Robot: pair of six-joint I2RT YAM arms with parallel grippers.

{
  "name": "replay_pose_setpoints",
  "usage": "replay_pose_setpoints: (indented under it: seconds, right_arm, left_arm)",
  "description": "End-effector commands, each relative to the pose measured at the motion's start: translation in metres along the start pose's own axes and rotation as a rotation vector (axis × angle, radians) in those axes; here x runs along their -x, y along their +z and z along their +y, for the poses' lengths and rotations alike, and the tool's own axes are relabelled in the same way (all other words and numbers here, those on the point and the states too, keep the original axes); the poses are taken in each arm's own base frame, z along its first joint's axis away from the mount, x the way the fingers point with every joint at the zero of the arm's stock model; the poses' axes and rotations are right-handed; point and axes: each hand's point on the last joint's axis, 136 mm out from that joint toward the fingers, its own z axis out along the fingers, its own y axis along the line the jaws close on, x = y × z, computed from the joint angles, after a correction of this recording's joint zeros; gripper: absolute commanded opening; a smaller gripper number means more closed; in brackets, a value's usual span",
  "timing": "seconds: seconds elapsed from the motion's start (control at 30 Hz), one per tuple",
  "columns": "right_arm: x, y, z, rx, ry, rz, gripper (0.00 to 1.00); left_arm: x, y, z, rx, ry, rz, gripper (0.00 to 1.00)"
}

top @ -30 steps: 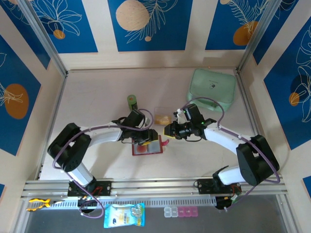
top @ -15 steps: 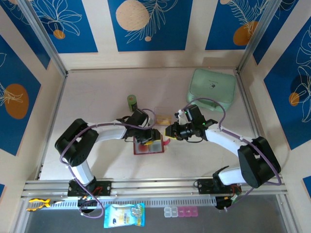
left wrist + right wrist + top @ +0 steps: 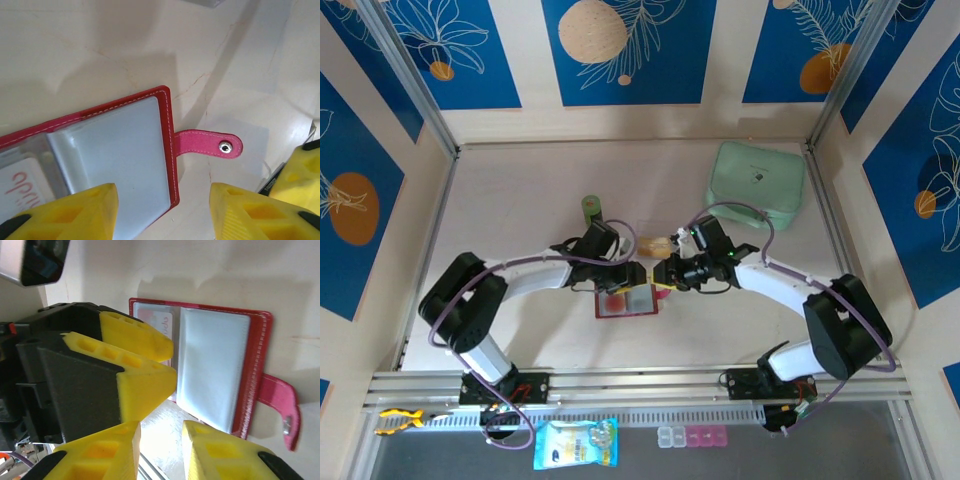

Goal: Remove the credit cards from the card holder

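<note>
Cards (image 3: 159,320), thin and slick in soft sleeves (image 3: 212,365), are judged best pinched by an exposed edge with the limp holder (image 3: 256,365) pinned; both pairs of jaws are spread, gripping nothing.

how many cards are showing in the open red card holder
1: a card with red lettering, in the sleeve of the card holder farthest from its closure tab. The sleeve beside the tab looks empty. More may be stacked behind the visible card.
</note>
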Motion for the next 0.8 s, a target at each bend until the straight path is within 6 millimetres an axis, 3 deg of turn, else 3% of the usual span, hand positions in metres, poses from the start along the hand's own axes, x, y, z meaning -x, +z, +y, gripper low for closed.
replay_pose_setpoints:
  seconds: [0.0,0.3,0.5,0.77]
  right_arm:
    - [0.000,0.007,0.011,-0.001,-0.001,0.028,0.28]
    - [-0.005,0.038,0.026,-0.035,-0.028,0.089,0.28]
    - [-0.010,0.059,0.028,-0.063,-0.027,0.132,0.28]
    - [-0.014,0.078,0.023,-0.111,-0.023,0.179,0.28]
  left_arm:
    - [-0.001,-0.013,0.017,0.031,-0.007,-0.021,0.51]
    - [-0.006,-0.034,0.050,0.041,-0.061,-0.058,0.49]
    - [-0.012,-0.037,0.064,0.038,-0.085,-0.058,0.46]
    - [-0.021,-0.031,0.073,0.037,-0.106,-0.025,0.30]
